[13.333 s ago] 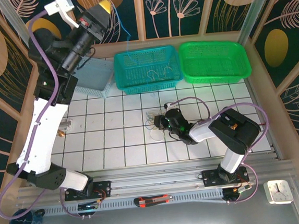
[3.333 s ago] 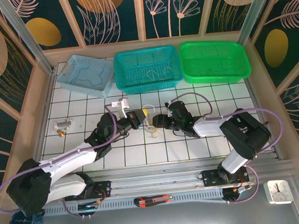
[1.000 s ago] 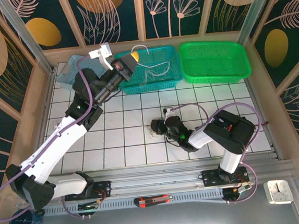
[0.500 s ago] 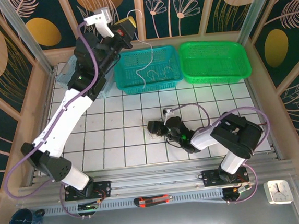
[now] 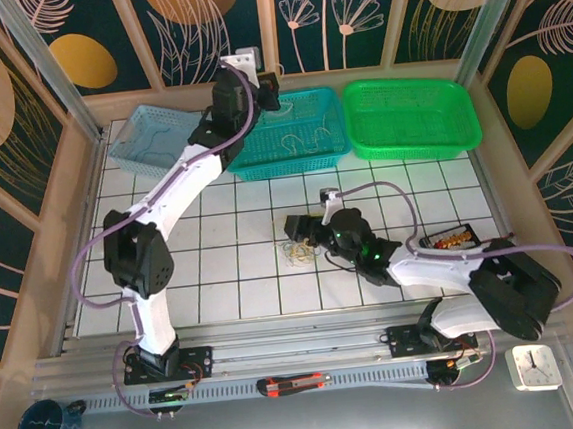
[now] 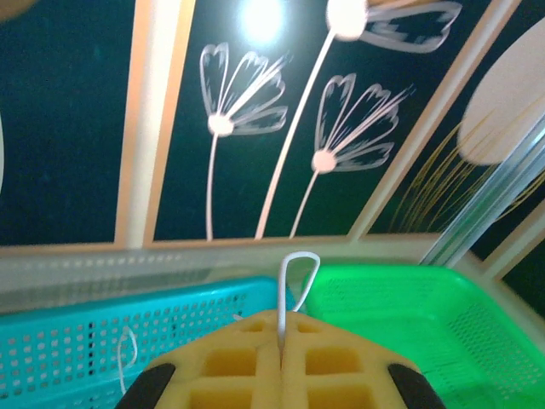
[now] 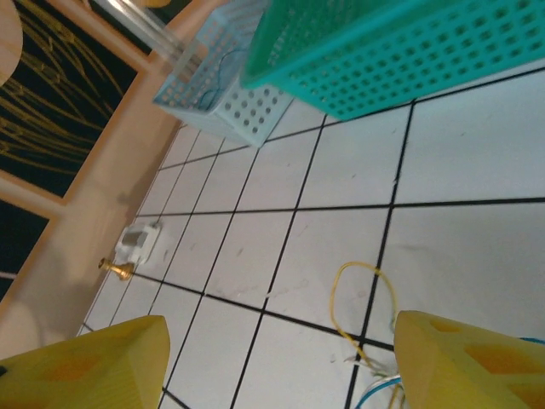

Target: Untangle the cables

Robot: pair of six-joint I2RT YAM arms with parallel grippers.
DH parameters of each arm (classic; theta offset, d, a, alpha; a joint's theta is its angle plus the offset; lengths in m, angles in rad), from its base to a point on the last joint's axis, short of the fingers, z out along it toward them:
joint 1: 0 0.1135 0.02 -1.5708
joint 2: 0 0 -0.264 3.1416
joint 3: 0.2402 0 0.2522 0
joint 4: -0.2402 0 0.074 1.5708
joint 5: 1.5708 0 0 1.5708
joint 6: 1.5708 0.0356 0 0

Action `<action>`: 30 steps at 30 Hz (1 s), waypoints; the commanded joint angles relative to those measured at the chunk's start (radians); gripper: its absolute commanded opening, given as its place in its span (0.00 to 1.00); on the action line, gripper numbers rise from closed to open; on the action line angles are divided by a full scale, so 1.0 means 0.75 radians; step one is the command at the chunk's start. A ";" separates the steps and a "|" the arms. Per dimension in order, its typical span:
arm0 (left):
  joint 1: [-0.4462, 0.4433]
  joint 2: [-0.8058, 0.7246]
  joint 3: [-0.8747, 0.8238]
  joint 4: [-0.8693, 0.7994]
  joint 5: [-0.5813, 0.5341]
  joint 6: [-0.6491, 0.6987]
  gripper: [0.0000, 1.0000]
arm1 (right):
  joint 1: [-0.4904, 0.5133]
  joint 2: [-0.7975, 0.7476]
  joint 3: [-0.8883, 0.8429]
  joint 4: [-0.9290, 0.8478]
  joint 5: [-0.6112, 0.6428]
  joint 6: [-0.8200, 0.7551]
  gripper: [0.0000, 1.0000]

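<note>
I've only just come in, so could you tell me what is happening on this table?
Two robot arms are working on a tangle of thin cables. The left gripper is shut on a white cable, holding it up near the back of the teal basket, which has whitish wire in it. The right gripper stands open, low over the tangle lying on the tiled table.

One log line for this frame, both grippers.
left gripper: shut on white cable, above teal basket | right gripper: open, over cable tangle
</note>
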 commanded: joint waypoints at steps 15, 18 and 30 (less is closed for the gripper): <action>0.021 -0.165 -0.230 0.008 -0.006 0.088 0.99 | -0.221 -0.386 0.102 -0.617 -0.008 -0.080 0.70; 0.020 -0.258 -0.318 0.000 0.021 0.100 0.99 | -0.221 -0.384 0.111 -0.644 -0.047 -0.120 0.70; 0.022 -0.702 -0.978 0.206 0.090 -0.232 0.99 | -0.213 0.035 0.413 -0.823 -0.259 -0.479 0.67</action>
